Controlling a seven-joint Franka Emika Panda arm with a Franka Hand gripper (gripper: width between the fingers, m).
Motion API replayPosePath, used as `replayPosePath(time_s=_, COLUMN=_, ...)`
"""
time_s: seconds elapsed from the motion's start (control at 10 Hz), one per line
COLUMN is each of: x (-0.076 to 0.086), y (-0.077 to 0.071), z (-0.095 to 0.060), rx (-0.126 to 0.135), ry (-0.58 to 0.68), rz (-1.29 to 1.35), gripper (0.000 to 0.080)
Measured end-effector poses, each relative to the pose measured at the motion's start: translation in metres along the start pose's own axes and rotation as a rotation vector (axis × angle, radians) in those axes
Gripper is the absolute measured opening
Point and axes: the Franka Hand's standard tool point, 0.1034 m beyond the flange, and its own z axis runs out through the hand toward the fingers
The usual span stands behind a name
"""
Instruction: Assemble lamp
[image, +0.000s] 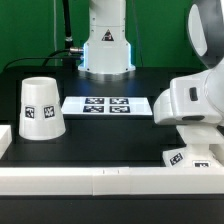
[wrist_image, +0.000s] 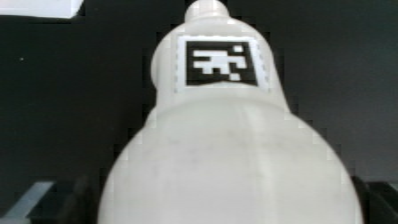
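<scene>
The only cup-like thing in sight is the white tapered plastic shade (image: 40, 106), which stands upright on the black table top (image: 110, 135) with its wider end down and a black-and-white square tag on its side. It stands at the exterior view's left, and that camera cannot see inside it. Just beside it, toward the middle, the thin flat white marker board (image: 108, 104) lies on the table. Along the near edge of the table runs a white rail (image: 100, 181). At the exterior view's right, the bulky white robot arm (image: 190, 98) leans low over the table. Beneath it lies the flat white square base (image: 184, 157), tags showing on its edge, well apart from the shade. From outside, the arm hides the two-finger gripper (wrist_image: 210, 202). The wrist view shows the white plastic round-headed bulb (wrist_image: 222, 130) filling most of the picture. Its narrow neck carries a square tag and points away from the camera, and its broad body lies right between the two dark fingers (wrist_image: 45, 200). The fingers are spread wide and sit close against either flank of the bulb, with only their edges in sight. Whether they actually press on the bulb cannot be told. A white corner shows at the far side of the wrist view, too cropped to name.
</scene>
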Motion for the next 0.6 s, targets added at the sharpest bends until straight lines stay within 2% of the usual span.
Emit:
replayPosePath(time_s=0.1, x=0.0, y=0.0, z=-0.0001, rx=0.0, ry=0.0, rz=0.0, gripper=0.0585)
replayPosePath(time_s=0.6, x=-0.0015, y=0.001, z=-0.0017, rx=0.001, ry=-0.002, rz=-0.003, gripper=0.0574)
